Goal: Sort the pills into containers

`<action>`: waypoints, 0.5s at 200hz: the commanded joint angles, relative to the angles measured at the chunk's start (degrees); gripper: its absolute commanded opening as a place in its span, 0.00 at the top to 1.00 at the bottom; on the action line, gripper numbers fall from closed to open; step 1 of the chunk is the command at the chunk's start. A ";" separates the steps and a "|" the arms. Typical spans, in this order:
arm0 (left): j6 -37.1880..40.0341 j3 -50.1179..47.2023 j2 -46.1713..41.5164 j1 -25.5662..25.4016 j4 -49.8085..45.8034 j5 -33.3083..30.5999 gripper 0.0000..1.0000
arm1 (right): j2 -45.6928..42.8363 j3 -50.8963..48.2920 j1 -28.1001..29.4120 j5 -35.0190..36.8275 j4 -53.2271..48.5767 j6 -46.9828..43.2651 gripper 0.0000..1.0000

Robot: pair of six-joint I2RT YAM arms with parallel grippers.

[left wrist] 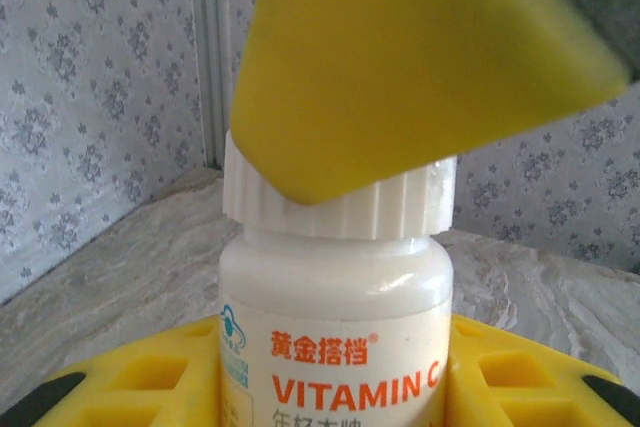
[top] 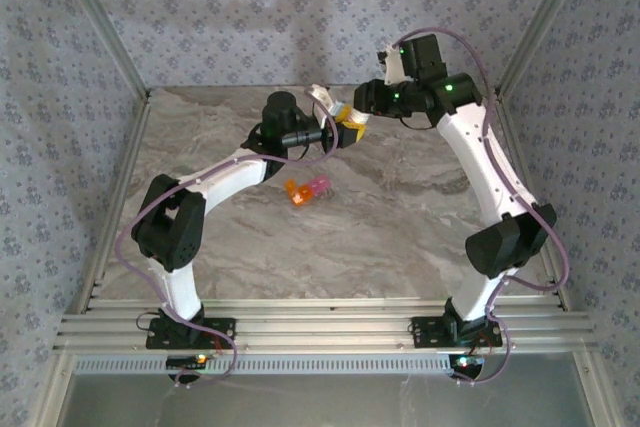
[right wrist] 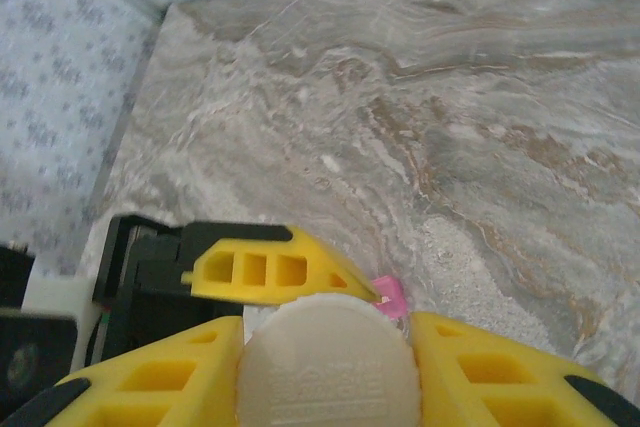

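We see our left hand [left wrist: 335,399] clamped on a white bottle [left wrist: 335,292], right hand [right wrist: 327,375] closed around its cap [left wrist: 400,209]; containers [top: 308,189] lying apart on the worktop [top: 410,222]

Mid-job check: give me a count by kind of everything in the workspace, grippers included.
Vitamin bottle: 1, white, with its cap on
Container strip: 1, orange and pink, lying on the table
Grippers: 2, left gripper on the bottle's body, right gripper on the cap
Total: 4
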 commanded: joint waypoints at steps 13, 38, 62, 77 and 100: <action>1.15 1.37 -3.83 -0.79 4.63 -1.04 1.00 | -3.43 -6.77 5.09 8.34 2.21 14.22 0.61; 1.21 1.35 -3.91 -0.79 4.34 -1.08 1.00 | -3.71 -6.86 6.02 8.87 2.97 15.66 0.61; 1.32 1.31 -3.91 -0.79 4.25 -1.05 1.00 | -3.22 -5.61 5.81 7.61 2.06 15.00 0.59; 1.46 1.35 -3.83 -0.80 4.10 -1.06 1.00 | -2.86 -4.67 5.36 6.79 1.63 14.39 0.58; 1.59 1.26 -3.83 -0.83 3.95 -1.08 1.00 | -2.67 -3.22 4.09 5.26 1.48 13.57 0.55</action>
